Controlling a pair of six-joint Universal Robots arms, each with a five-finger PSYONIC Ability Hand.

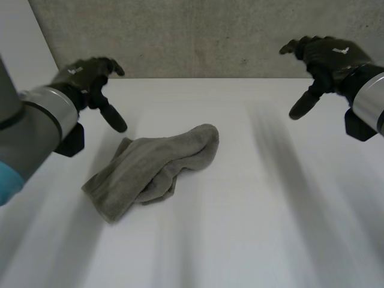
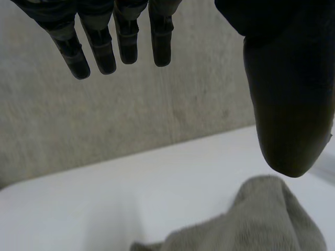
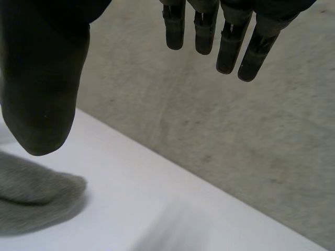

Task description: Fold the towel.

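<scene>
A: How do the hands stand?
B: Left hand (image 1: pixel 90 78) near the towel (image 1: pixel 153 168), right hand (image 1: pixel 321 57) well apart from it; both spread wide, empty. The towel lies bunched on the table (image 1: pixel 270 228).
A: The risk?
B: Grasping a bunched layer instead of a corner would likely tighten the heap.

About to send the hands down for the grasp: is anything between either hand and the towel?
Nothing visible: bare white table separates the crumpled towel from the open left hand and the open right hand.
</scene>
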